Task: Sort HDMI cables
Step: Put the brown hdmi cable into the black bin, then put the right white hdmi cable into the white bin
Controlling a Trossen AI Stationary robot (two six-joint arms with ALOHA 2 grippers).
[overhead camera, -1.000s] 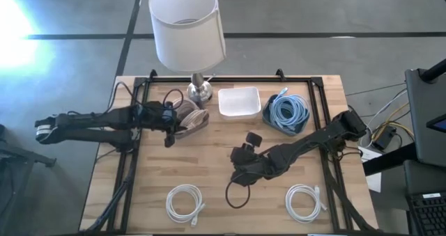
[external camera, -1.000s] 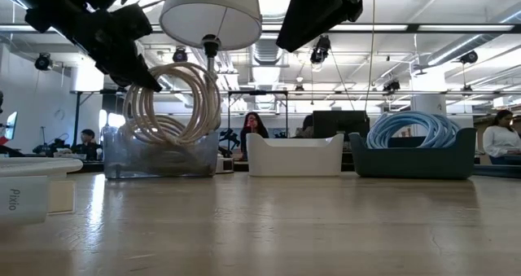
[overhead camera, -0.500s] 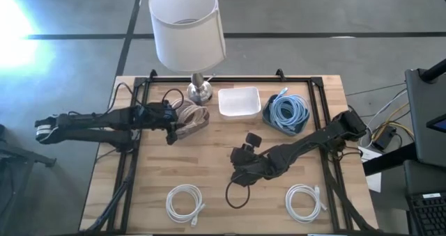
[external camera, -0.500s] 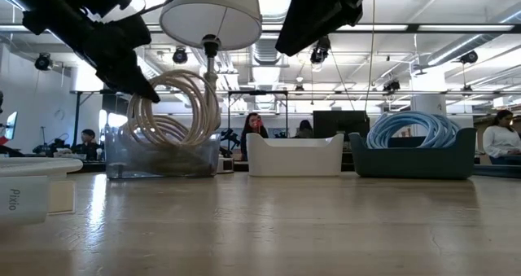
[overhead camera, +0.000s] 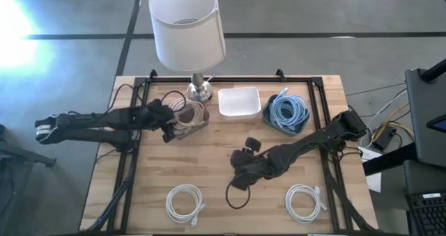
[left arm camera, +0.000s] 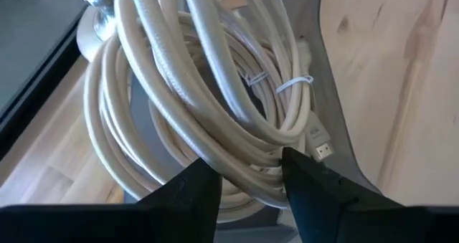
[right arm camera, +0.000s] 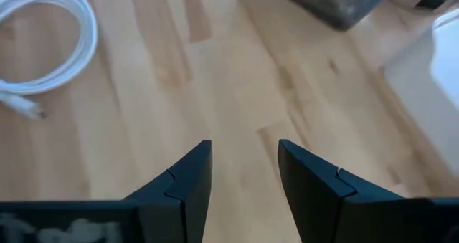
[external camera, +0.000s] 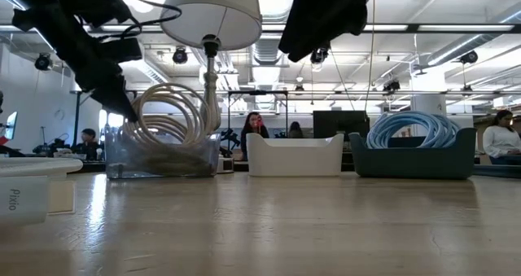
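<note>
The wooden table (overhead camera: 209,159) carries a lamp (overhead camera: 187,28) at its far edge, its white shade over a metal base; beside that base stands a clear bin (overhead camera: 189,123) filled with the beige cables (overhead camera: 189,115), next to it a white bin (overhead camera: 239,101) and a dark blue bin (overhead camera: 272,122) with the light blue cables (overhead camera: 288,113) coiled inside; on the near side lie two white cables, one coil (overhead camera: 185,202) on the left and another (overhead camera: 305,201) on the right, well apart; the left gripper (overhead camera: 167,124) sits at the clear bin's edge, its fingers (left arm camera: 188,193) parted with the beige coils just ahead of their tips and nothing clamped between them; the right gripper (overhead camera: 240,180) hangs over bare wood near the table's middle, fingers (right arm camera: 190,178) spread and empty, with a white coil off to one side in its wrist view.
</note>
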